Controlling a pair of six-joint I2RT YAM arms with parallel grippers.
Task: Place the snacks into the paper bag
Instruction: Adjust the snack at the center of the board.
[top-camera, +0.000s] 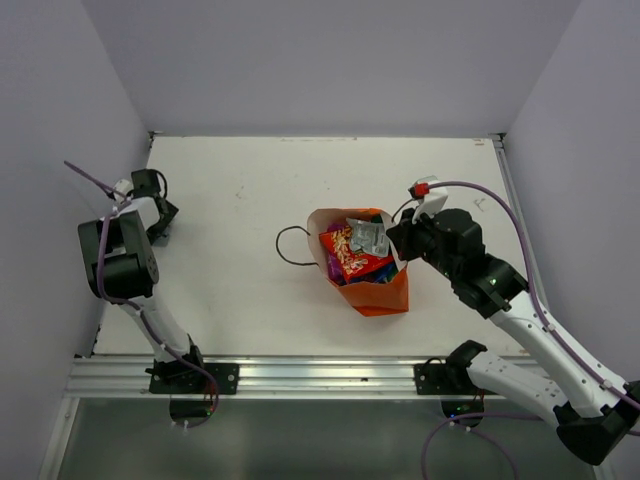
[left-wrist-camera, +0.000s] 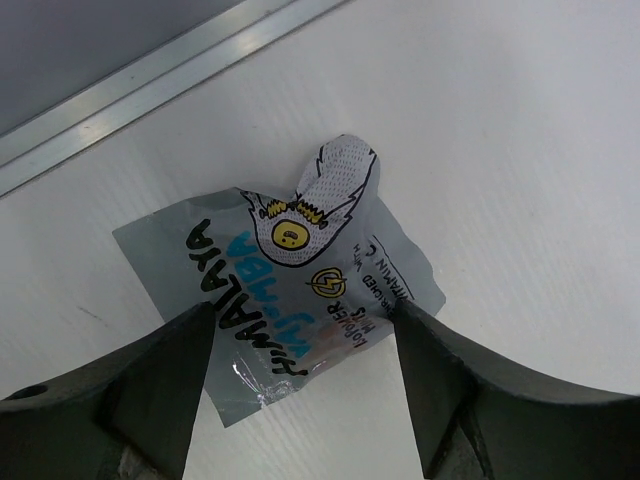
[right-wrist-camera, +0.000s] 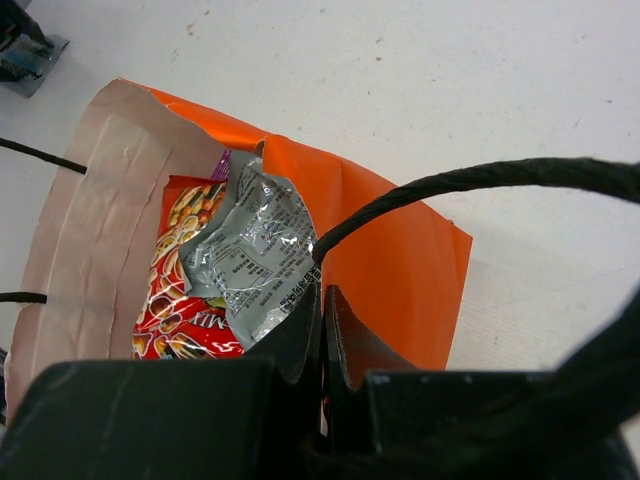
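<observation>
Spread left gripper (left-wrist-camera: 300, 322) jaws are set astride a flat silver-grey foil packet (left-wrist-camera: 285, 275) (a pinch is needed next), while the rim of the orange paper bag (right-wrist-camera: 400, 250) is met by the right gripper (right-wrist-camera: 322, 312), jaws pressed together.

The paper bag (top-camera: 385, 290) lies open, red packet (top-camera: 350, 257) and silver packet (top-camera: 368, 236) inside.

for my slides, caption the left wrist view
Open left gripper straddles a silver-grey snack packet lying flat on the white table.
</observation>
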